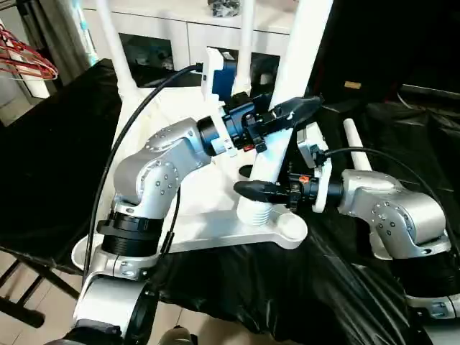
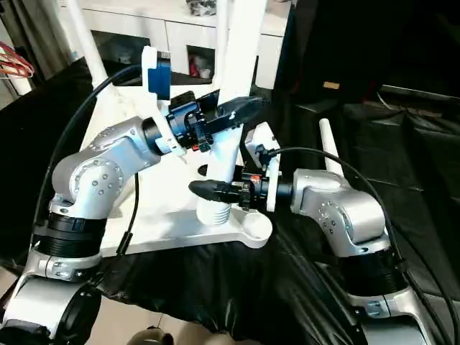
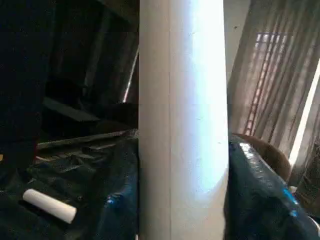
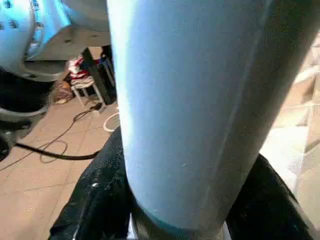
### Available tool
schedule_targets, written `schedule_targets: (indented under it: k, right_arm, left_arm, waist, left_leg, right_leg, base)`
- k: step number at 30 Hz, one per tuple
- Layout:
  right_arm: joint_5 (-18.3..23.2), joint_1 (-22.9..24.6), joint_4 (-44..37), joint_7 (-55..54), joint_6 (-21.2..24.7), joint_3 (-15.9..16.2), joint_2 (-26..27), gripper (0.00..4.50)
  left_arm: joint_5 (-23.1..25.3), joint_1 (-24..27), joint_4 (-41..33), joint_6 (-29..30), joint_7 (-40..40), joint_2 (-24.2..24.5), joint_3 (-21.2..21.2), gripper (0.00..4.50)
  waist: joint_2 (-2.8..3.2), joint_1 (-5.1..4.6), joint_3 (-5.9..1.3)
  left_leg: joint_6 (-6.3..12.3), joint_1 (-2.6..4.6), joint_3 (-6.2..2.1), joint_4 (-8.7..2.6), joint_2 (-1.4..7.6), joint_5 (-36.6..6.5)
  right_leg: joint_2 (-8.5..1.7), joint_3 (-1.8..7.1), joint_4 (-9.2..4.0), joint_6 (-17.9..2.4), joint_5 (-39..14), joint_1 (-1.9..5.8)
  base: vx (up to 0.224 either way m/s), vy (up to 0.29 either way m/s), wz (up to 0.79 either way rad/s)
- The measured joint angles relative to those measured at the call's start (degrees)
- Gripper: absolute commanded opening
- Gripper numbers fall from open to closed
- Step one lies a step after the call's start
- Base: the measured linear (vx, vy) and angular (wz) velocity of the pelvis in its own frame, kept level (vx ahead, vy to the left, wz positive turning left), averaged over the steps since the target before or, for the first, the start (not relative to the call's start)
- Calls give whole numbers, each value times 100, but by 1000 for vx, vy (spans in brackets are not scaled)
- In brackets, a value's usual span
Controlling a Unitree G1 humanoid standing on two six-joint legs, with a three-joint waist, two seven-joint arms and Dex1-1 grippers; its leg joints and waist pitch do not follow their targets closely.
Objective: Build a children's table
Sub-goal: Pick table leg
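The white tabletop (image 1: 208,208) lies upside down on a worktop draped in black sheeting (image 1: 302,287), its round corner sockets facing up. One tapered white leg (image 1: 284,136) stands upright with its ribbed foot beside the near corner socket (image 1: 262,215), leaning slightly. Two more legs (image 1: 115,50) rise from the far corners, and a fourth leg (image 1: 357,146) lies loose on the sheeting, well apart on the robot's right.

The left claw (image 1: 284,115) reaches across at mid-height and pinches the standing leg between its black fingers. The right claw (image 1: 259,191) sits lower, just above the socket, with one finger lying across the front of the leg; whether it actually squeezes the leg cannot be told.

Behind the tabletop stands a white cabinet (image 1: 187,29) with glass doors. Red hangers (image 1: 25,61) show at the far left edge.
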Motion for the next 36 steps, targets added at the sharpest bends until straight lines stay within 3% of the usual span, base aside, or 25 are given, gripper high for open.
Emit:
schedule_targets:
  k: [2, 4, 10, 13, 17, 21, 25, 28, 32, 36]
  right_arm:
    - [-3, 1, 11, -58, 0, 0, 35, 189]
    - [-5, 4, 12, -97, 0, 0, 83, 189]
    - [-10, 15, 72, -364, -26, -57, 230, 189]
    - [-54, 19, 145, -714, -169, -212, 465, 189]
    - [-370, 24, 316, -1328, -516, -366, 575, 189]
    - [-734, 116, 451, -1887, -904, -536, 623, 189]
    - [-1115, 274, 569, -2394, -1274, -574, 649, 189]
    - [-1321, 477, 595, -2686, -1359, -616, 616, 188]
    - [-1391, 813, 592, -2842, -1375, -665, 635, 188]
    - [-1480, 975, 457, -2924, -1492, -652, 690, 188]
  left_arm:
    - [-37, -4, 10, 6, 73, -63, 46, 292]
    - [-28, -24, 20, -141, 157, -114, 136, 302]
    - [-90, -57, 89, -571, 575, -419, 532, 304]
    - [-213, -356, 168, -889, 977, -645, 874, 304]
    - [-194, -397, 177, -1084, 1059, -366, 1117, 304]
    - [596, 241, 268, -1222, 584, 466, 570, 304]
    - [1732, 930, 582, -1634, -65, 1322, -637, 304]
    - [2304, 1266, 763, -1966, -430, 1678, -1318, 304]
    - [2651, 1581, 1078, -2066, -594, 1680, -1802, 304]
    - [2828, 1584, 1163, -2154, -599, 1641, -1859, 286]
  waist:
    - [0, 1, 0]
    - [0, 2, 0]
    - [1, 3, 0]
    - [3, 6, -2]
    - [14, -11, -9]
    - [17, -27, -10]
    - [15, -10, -9]
    - [9, -4, -11]
    - [10, -28, -10]
    - [11, -47, -11]
  left_leg:
    - [0, -1, 0, 2, 0, 0]
    - [0, -1, 0, 3, 0, 0]
    - [0, -3, -1, 6, 1, 0]
    - [0, -3, -2, 7, 1, 0]
    - [-1, 2, -2, 4, 1, 0]
    - [-2, 3, -3, 0, 1, 1]
    - [-1, -2, -2, -2, -1, 0]
    - [-1, 1, -1, -3, -2, 0]
    - [-3, 0, 1, -3, -2, 0]
    - [-4, 6, 1, -9, -1, 1]
  right_leg:
    - [0, 0, 0, 0, 0, 0]
    - [0, 0, 0, 0, 0, 0]
    - [0, 0, 2, -1, 1, 0]
    - [0, -1, 2, -2, 2, 0]
    - [0, -1, 3, 0, 2, 2]
    - [1, 0, 4, 7, -1, -1]
    - [1, 2, 0, 12, -3, -3]
    - [1, 7, 0, 16, -4, -1]
    - [0, 9, 2, 16, 0, -4]
    - [1, 9, 4, 21, 6, -4]
  base:
    - [0, 0, 0]
    - [0, 0, 0]
    - [0, 0, 0]
    - [0, 0, 0]
    - [0, 0, 0]
    - [0, 0, 0]
    - [0, 0, 0]
    - [0, 0, 0]
    - [0, 0, 0]
    - [0, 0, 0]
